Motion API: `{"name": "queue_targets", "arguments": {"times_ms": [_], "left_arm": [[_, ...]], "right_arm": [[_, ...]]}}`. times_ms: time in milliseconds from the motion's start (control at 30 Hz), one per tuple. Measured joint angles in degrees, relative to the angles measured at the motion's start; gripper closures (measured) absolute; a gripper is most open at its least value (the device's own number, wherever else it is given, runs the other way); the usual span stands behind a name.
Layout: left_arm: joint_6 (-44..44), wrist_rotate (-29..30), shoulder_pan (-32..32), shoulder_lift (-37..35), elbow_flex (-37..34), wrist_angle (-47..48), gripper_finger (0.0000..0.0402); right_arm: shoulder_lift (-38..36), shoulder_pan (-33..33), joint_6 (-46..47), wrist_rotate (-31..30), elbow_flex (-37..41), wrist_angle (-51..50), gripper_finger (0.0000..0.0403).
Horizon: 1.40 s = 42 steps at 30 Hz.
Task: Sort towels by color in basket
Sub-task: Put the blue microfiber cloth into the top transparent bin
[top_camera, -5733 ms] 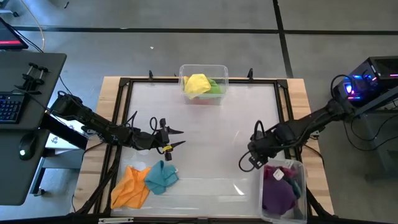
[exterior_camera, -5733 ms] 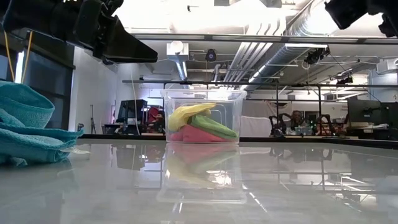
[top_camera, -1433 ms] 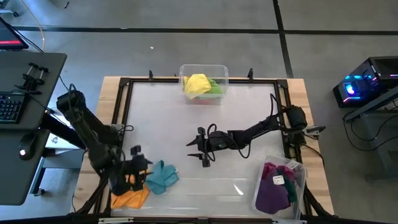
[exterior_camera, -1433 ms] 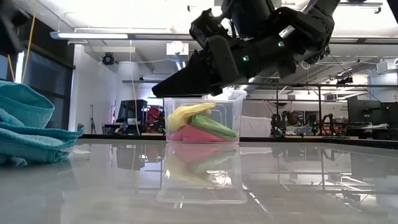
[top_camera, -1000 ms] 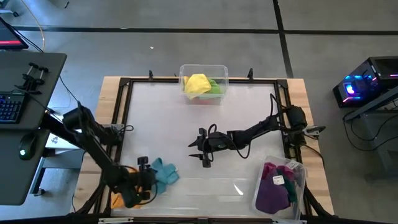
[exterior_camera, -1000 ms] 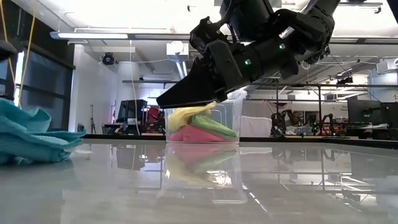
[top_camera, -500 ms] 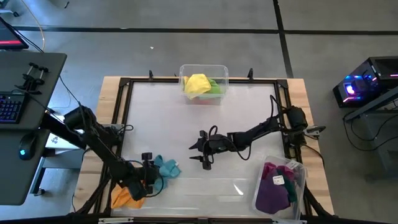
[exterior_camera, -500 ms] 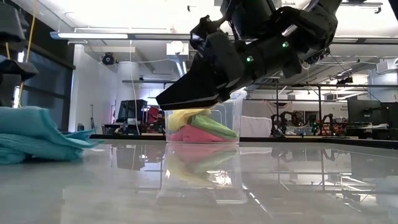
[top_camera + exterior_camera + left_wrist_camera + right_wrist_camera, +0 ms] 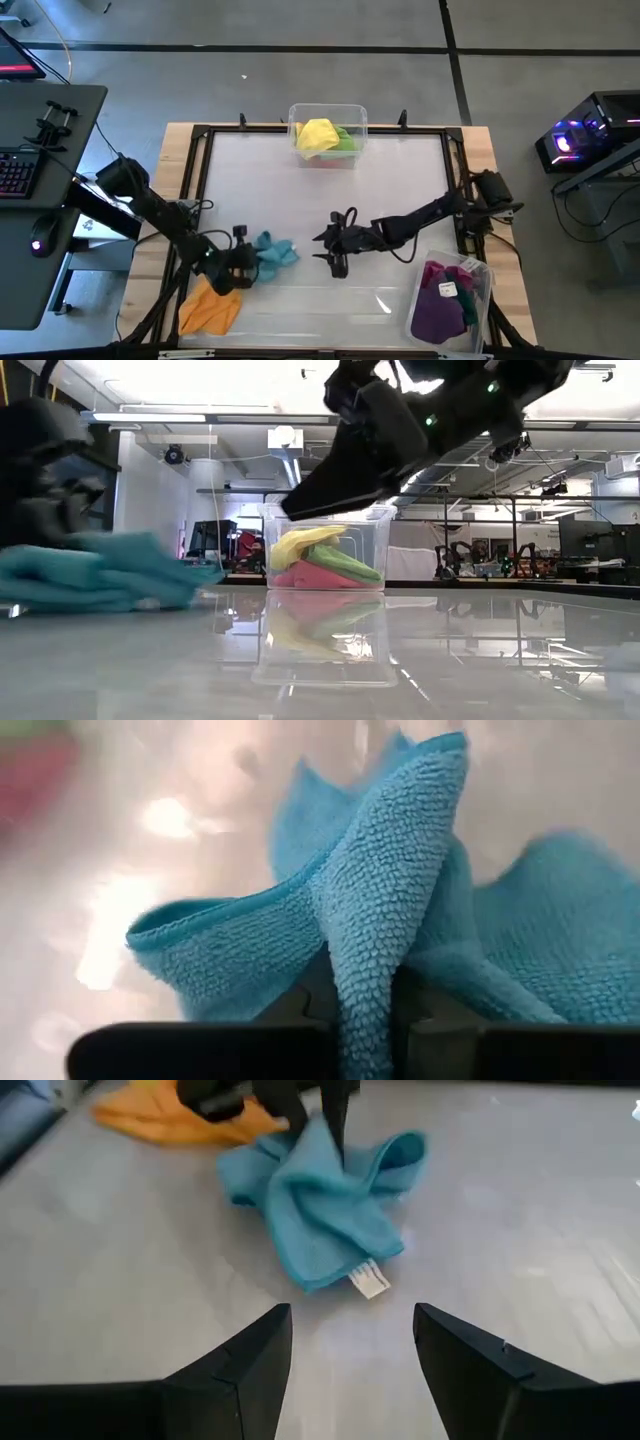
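Lower left of the overhead shot: the left gripper (image 9: 243, 262) has its fingers pinched onto a fold of the teal towel (image 9: 274, 250), with the orange towel (image 9: 212, 307) just below it on the desk (image 9: 330, 200). The right gripper (image 9: 328, 248) sits mid-frame, fingers spread and empty, facing the teal one. Since half a second ago the teal towel has slid a bit right, off the orange. The bin with the yellow towel (image 9: 318, 134) is top centre and the purple towel (image 9: 445, 305) bin lower right; bare desk lies between.
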<state>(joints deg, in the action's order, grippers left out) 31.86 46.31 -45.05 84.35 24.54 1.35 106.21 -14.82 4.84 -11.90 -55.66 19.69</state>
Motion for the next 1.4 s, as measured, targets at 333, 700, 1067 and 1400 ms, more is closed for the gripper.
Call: {"name": "queue_targets", "arguments": {"times_ms": [333,700,1067,1400], "left_arm": [[-20.9,7.1,10.4,-1.6,-0.2,-18.7,0.0393],[-38.7,-6.4,23.1,-1.5,-0.2,-45.4,0.0392],[-50.5,-15.0,34.1,-1.5,10.5,-40.6,0.0396],[-56.5,-19.0,45.8,-1.5,26.8,-14.5,0.0397]], "right_arm": [[-3.8,-5.7,4.4,-10.5,0.0,-8.8,0.0197],[-3.7,-11.2,12.9,-15.1,0.0,-11.8,0.0197],[-3.7,-14.2,20.0,-20.7,0.0,-13.2,0.0197],[-3.7,-13.9,26.2,-20.7,0.0,-17.2,0.0197]]}}
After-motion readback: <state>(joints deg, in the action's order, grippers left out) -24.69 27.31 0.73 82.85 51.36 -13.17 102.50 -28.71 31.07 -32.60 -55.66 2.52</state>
